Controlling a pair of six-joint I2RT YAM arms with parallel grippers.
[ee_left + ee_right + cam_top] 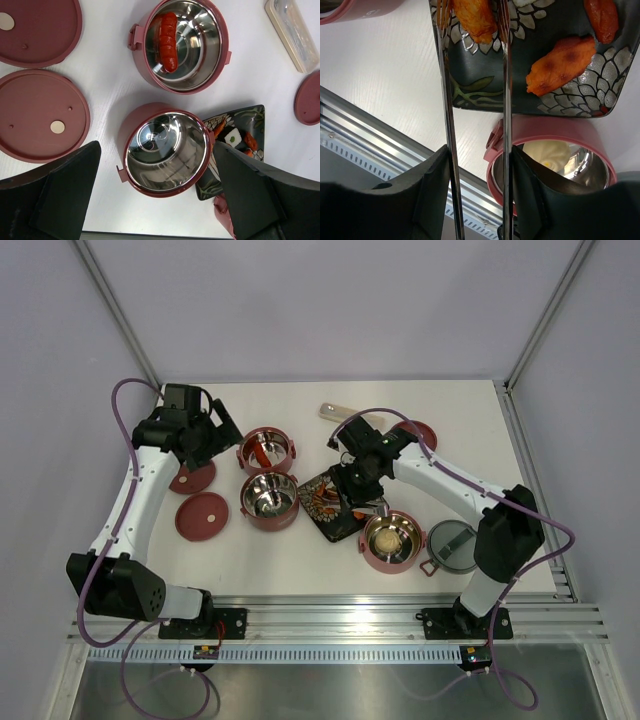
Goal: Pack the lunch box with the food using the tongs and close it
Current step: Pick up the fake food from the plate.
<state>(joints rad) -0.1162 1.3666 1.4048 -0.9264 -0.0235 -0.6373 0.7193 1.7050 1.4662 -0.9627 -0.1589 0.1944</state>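
Left arm (138,498) and right arm (442,478): white link shells, black joint housings, each trailed by a looping purple cable (117,400); black bases (215,624) bolted to a slotted aluminium rail (340,624). Fingers (62,197) are matte black, wedge-shaped.

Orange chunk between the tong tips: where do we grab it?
Pinch the orange chunk across its width, from above. It lies flat on the flowered plate, and the tongs in the right gripper have one arm on each side of it, so closing should probably catch it.

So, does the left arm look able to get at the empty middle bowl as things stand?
Probably yes: the left hand hangs open, tilted toward the empty bowl, nothing between them.
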